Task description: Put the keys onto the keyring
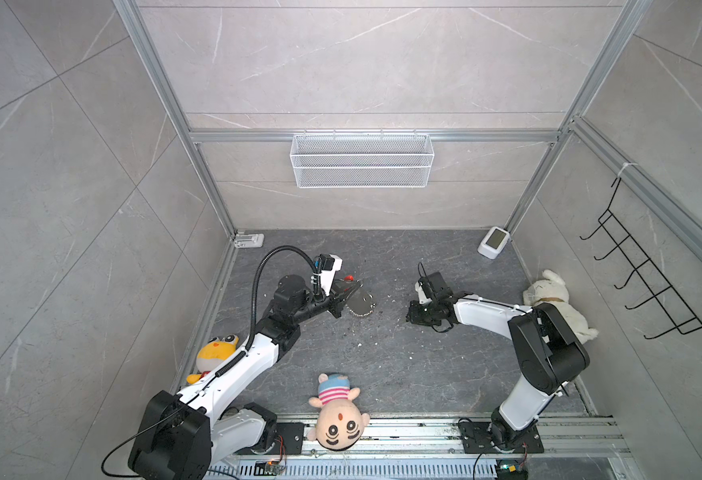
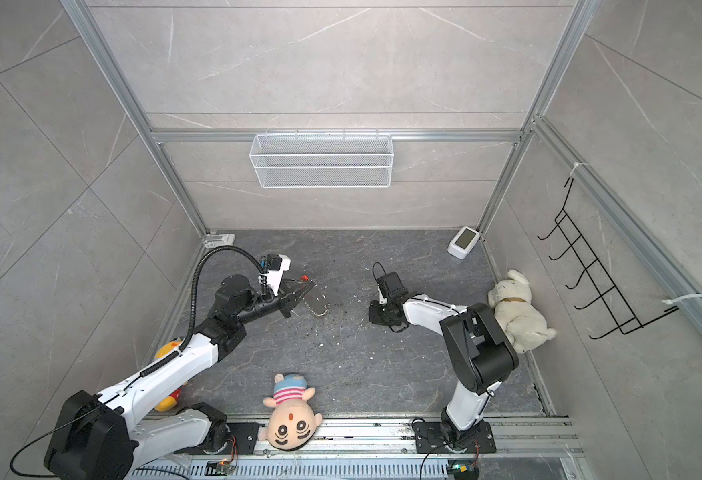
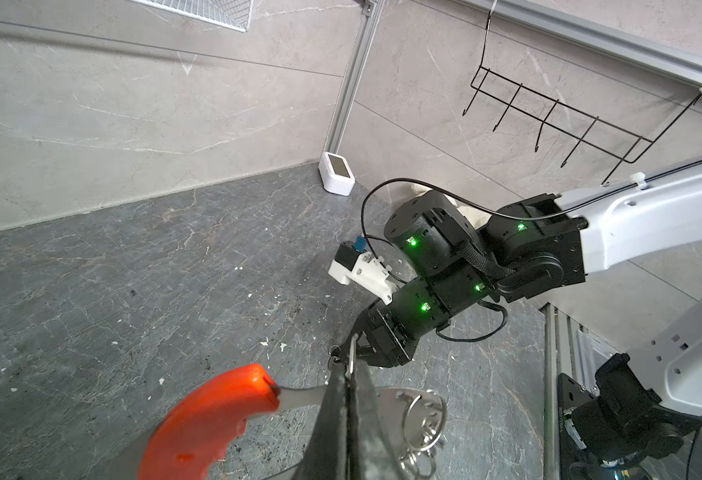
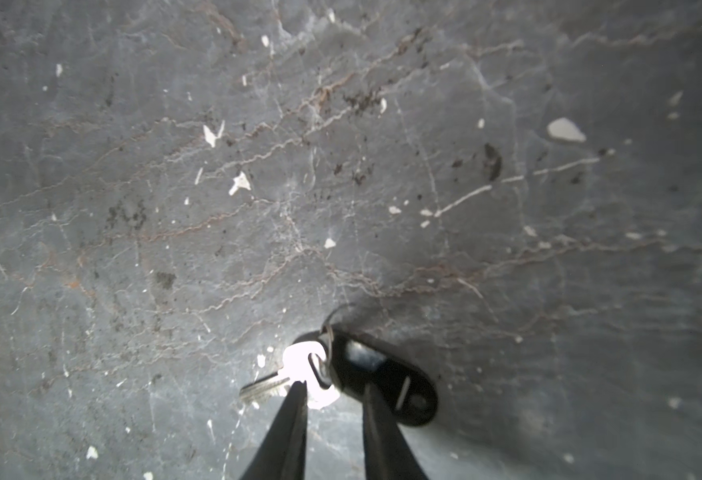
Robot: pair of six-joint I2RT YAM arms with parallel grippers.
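Observation:
My left gripper point(image 1: 343, 291) is shut on the keyring point(image 1: 362, 307), a metal loop with small silver rings and a red segment. It holds the loop just above the dark floor. In the left wrist view its jaws point(image 3: 351, 365) pinch the metal band between the red segment point(image 3: 216, 415) and the small rings point(image 3: 424, 419). My right gripper point(image 1: 413, 311) points down at the floor, right of the middle. In the right wrist view the keys point(image 4: 382, 374), a bright metal key and a black fob on a small ring, lie flat on the floor. The right gripper point(image 4: 332, 392) straddles them, fingers apart.
A doll plush point(image 1: 339, 415) lies at the front rail, a yellow plush point(image 1: 216, 351) beside the left arm, a white dog plush point(image 1: 557, 303) against the right wall. A white mesh basket point(image 1: 362, 160) hangs on the back wall, a black hook rack point(image 1: 648, 274) on the right.

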